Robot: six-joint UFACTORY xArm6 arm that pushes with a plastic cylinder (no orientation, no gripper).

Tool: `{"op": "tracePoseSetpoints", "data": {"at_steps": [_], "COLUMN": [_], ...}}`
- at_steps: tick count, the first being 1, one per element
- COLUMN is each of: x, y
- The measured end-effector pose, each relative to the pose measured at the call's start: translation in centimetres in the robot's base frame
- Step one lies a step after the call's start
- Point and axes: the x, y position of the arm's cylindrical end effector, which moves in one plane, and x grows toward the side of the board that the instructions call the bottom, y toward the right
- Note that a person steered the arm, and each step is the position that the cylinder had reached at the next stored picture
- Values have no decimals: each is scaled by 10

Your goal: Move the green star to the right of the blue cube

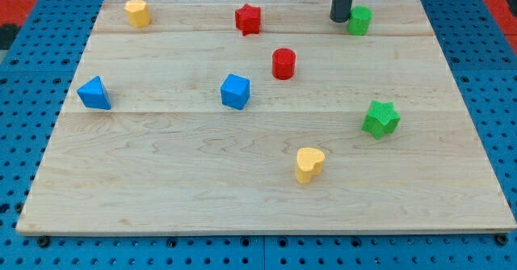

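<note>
Blue pegboard surrounds the pale wooden worktop (161,189) you are looking at, with eight small blocks spread over it. You have no jaws on this arm, so none can be called apart or together; it ends in a dark rod, and my tip (340,19) rests near the view's top edge, just left of a green block (359,19) whose shape is hard to make out, seemingly touching it or almost so.

Your green star (380,118) sits toward the view's right, below the board's middle height and well apart from the tip. Your blue cube (235,91) lies near the centre, so the star is already on its right, though a bit lower and far off.

Between them, higher up, stands a red cylinder (283,63). You can see a red star (248,18) at the top centre, a yellow block (137,12) at the top left, a blue triangular block (94,93) at the left, and a yellow heart (308,164) below the centre.
</note>
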Motion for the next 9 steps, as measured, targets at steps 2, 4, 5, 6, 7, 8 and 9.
{"op": "tracePoseSetpoints", "data": {"at_steps": [2,4,5,6,7,8,9], "x": [68,96,108,119,126,135,202], "y": [-14,-1,4,12,-7,83,141]}}
